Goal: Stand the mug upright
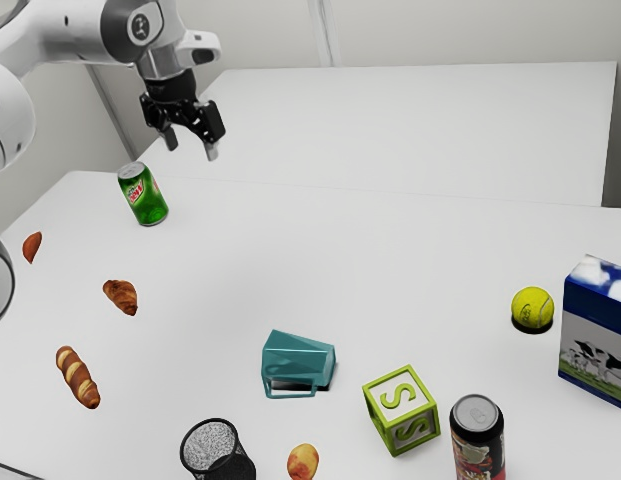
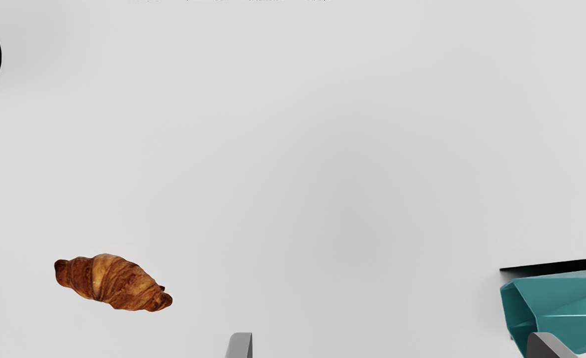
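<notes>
A teal faceted mug (image 1: 298, 361) lies on its side on the white table in the exterior view, its handle toward that view's bottom edge. My gripper (image 1: 191, 145) is high above the table at the exterior view's upper left, well away from the mug. In the wrist view the gripper (image 2: 389, 345) has its two fingertips wide apart with nothing between them. The teal mug (image 2: 566, 308) shows beyond one fingertip, which overlaps part of it in the picture; its open mouth faces toward the croissant.
Around the mug are a mesh cup (image 1: 215, 450), a small bread roll (image 1: 303, 461), a green letter block (image 1: 401, 410) and a dark can (image 1: 478, 440). Farther off are a green can (image 1: 143, 194), a croissant (image 2: 114, 283), a striped loaf (image 1: 78, 377), a tennis ball (image 1: 532, 308) and a milk carton (image 1: 597, 335).
</notes>
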